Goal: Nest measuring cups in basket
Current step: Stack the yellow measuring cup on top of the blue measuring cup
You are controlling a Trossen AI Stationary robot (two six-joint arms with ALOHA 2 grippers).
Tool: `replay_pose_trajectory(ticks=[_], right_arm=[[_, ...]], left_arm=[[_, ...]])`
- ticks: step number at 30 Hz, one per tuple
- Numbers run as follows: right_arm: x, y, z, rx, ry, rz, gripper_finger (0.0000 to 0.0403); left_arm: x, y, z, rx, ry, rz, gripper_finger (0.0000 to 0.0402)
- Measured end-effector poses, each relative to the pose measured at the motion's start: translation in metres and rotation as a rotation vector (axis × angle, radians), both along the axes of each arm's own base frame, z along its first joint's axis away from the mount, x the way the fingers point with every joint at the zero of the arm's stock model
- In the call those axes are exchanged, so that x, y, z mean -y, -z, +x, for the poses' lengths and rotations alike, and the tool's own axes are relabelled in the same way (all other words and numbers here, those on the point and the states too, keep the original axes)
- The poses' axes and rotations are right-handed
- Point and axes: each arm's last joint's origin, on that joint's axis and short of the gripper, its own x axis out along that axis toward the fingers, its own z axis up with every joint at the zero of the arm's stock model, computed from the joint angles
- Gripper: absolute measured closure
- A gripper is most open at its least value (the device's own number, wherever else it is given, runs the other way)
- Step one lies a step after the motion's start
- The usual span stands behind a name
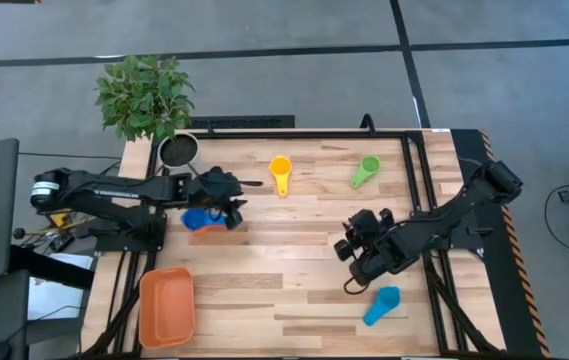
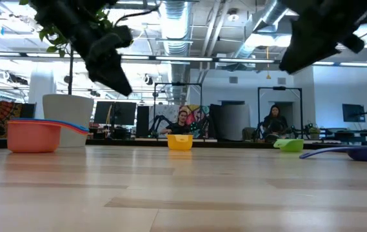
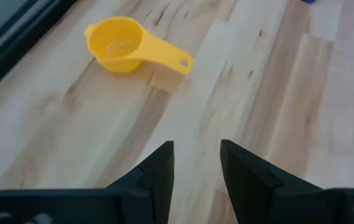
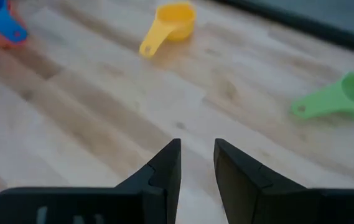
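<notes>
Field notes, my two tools over the slatted wooden worktop (image 1: 294, 270).

Left tool (image 1: 232, 195) hangs just above a nested stack of small plastic measuring cups (image 1: 202, 221), blue inside orange-red, at about nine o'clock of the worktop's centre. Its fingers (image 3: 158, 171) stand a narrow gap apart with nothing between them. Right tool (image 1: 356, 250) is moving at about four o'clock, also narrowly parted and empty.

Loose cups: the yellow plastic measuring cup (image 1: 280, 172) at twelve o'clock, the green plastic measuring cup (image 1: 365, 170) at one o'clock, the light blue plastic measuring cup (image 1: 382, 305) at five o'clock, just beside the right tool. The shallow orange plastic basket (image 1: 167, 307) sits at seven o'clock and looks empty; the stack lies outside it, well apart.

Risks as I judge them:
- Stack is built on bare wood, not in the basket. Lifting it by one handle could let the inner cups slip or tip out.
- My left fingers are barely parted; going for the yellow cup's rim at this width I would likely shove it along the boards instead of straddling it.
- The round white plant pot (image 1: 178, 150) with the leafy plant stands at ten o'clock, near the left arm; a wide swing could clip it.
- Right tool descending on the light blue cup could pin its handle and flick it toward the near edge.
</notes>
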Motion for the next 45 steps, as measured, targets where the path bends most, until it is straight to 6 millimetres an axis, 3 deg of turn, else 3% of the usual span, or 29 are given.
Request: replay_pose_trajectory(ticks=[5, 10, 18, 24, 30, 37, 45], right_arm=[[0.029, 0.012, 0.017, -0.041, 0.100, -0.031, 0.0272], [0.064, 0.015, 0.034, -0.118, 0.118, 0.039, 0.0226], [0.110, 0.012, 0.071, 0.047, 0.131, 0.045, 0.0165], [0.153, 0.038, 0.116, 0.171, -0.052, 0.162, 0.0173], [0.192, 0.080, 0.130, 0.220, -0.032, 0.309, 0.0184], [0.202, 0.121, 0.145, 0.260, -0.087, 0.468, 0.0182], [0.204, 0.121, 0.153, 0.294, -0.113, 0.456, 0.0183]], left_arm=[[-0.003, 0.007, 0.016, -0.056, 0.016, 0.011, 0.0283], [-0.008, 0.007, 0.031, -0.050, 0.071, 0.103, 0.0283], [-0.026, 0.009, 0.055, -0.009, 0.054, 0.098, 0.0283], [-0.014, 0.015, 0.042, -0.134, 0.034, 0.026, 0.0283], [0.005, 0.013, 0.021, -0.272, -0.028, 0.038, 0.0283], [0.022, 0.011, 0.016, -0.288, -0.040, 0.078, 0.0283], [0.028, 0.011, 0.016, -0.281, -0.040, 0.081, 0.0283]])
